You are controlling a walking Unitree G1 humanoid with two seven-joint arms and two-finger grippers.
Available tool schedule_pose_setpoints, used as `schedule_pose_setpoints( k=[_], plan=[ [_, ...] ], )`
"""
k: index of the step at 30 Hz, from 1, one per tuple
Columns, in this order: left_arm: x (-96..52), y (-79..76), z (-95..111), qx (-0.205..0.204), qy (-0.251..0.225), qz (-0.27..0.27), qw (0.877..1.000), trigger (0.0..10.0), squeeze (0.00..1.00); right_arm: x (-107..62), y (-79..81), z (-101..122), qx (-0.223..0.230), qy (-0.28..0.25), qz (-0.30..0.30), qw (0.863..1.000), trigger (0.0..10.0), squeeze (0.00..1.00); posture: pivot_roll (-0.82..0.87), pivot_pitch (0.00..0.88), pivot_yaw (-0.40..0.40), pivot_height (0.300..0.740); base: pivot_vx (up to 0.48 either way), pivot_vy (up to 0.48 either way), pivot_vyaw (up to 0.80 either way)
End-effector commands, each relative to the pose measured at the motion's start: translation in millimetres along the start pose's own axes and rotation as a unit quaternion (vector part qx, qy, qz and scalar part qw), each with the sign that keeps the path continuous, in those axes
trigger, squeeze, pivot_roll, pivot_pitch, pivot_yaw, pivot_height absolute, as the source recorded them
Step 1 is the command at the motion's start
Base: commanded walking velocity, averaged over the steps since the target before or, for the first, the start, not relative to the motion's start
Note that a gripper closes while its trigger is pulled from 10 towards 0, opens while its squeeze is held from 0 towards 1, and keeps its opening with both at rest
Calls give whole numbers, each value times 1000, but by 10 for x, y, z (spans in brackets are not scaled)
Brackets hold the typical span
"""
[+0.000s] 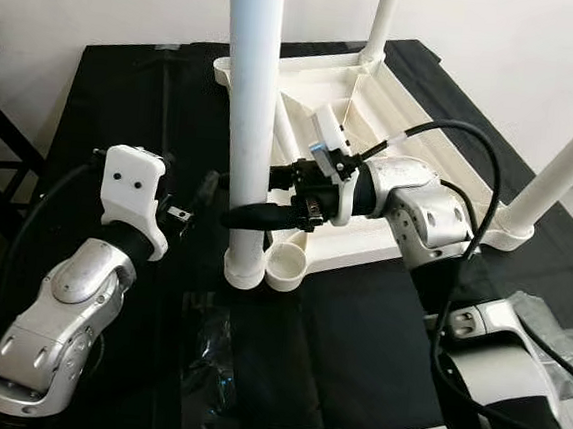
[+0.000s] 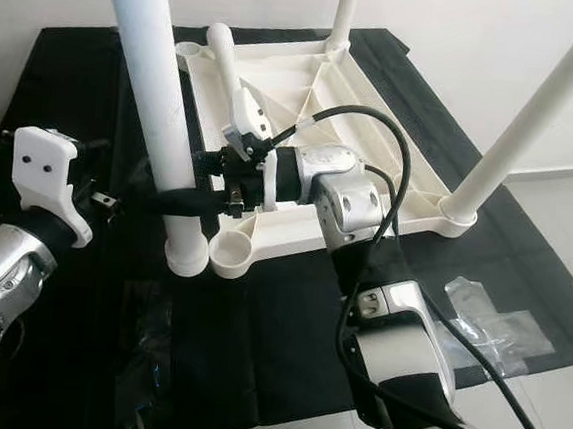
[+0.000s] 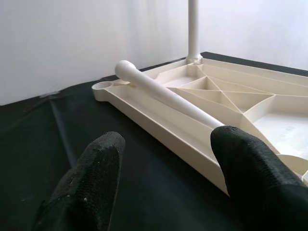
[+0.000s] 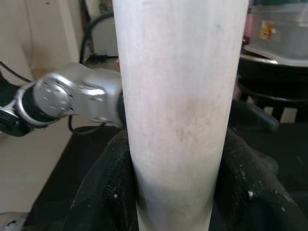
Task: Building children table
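1. White walls back a black-covered counter [image 1: 127, 90] on which the inverted white tabletop [image 1: 396, 109] lies, underside ribs facing up.
2. Progress: two legs stand upright in their corner sockets, the far leg [image 1: 381, 22] and the right-hand leg [image 1: 562, 168]. A third, the near leg [image 1: 247, 121], stands at the near corner, its foot just beside an empty socket [image 1: 286, 265]. Whether it is fully seated cannot be determined.
3. Remaining, as judged: one loose leg [image 3: 163, 94] lies across the tabletop ribs, not yet mounted; it must be lifted and pressed into an open corner.
4. Right tool [image 1: 256, 215]: both black fingers clamped around the near leg, one on each side, low on the shaft.
5. Left tool [image 3: 168, 178]: fingers spread wide apart, holding nothing, hovering above the counter just beside the tabletop's left edge.
6. Clear plastic bags [image 2: 484, 312] lie on the counter near the front.
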State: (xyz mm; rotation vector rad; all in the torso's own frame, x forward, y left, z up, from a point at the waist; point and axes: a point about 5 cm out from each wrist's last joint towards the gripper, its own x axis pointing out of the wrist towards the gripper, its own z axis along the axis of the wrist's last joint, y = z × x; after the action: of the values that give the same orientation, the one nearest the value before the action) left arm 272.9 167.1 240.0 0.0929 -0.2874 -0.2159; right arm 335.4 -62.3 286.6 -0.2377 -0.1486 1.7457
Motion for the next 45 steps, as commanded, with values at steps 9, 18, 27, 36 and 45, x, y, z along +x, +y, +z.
schedule_pose_setpoints(
  k=[9, 18, 27, 36, 45],
  plan=[
    [-28, 35, -85, 2, 8, 9, 1000, 10000, 0, -49, 59, 10, -1, 35, 61, 998, 10000, 0, 19, 129, -2, 740, 0, 0, 0],
    [-82, 40, -121, 8, 15, 9, 1000, 10000, 0, -236, -32, 53, 3, 51, 24, 998, 10000, 0, 22, 153, 2, 740, 0, 0, 0],
    [-200, 131, -194, 11, 32, 33, 999, 10000, 0, -426, -43, 43, 23, 31, 0, 999, 10000, 0, 24, 177, 11, 740, 0, 0, 0],
    [-295, 128, -191, 6, 39, 43, 998, 10000, 0, -405, -66, -76, 34, 32, -23, 999, 10000, 0, 32, 217, 17, 740, 0, 0, 0],
    [-390, 188, -88, 7, 36, 56, 998, 10000, 0, -423, -130, -45, 29, 16, -53, 998, 10000, 0, 44, 260, 16, 740, 0, 0, 0]
  ],
)
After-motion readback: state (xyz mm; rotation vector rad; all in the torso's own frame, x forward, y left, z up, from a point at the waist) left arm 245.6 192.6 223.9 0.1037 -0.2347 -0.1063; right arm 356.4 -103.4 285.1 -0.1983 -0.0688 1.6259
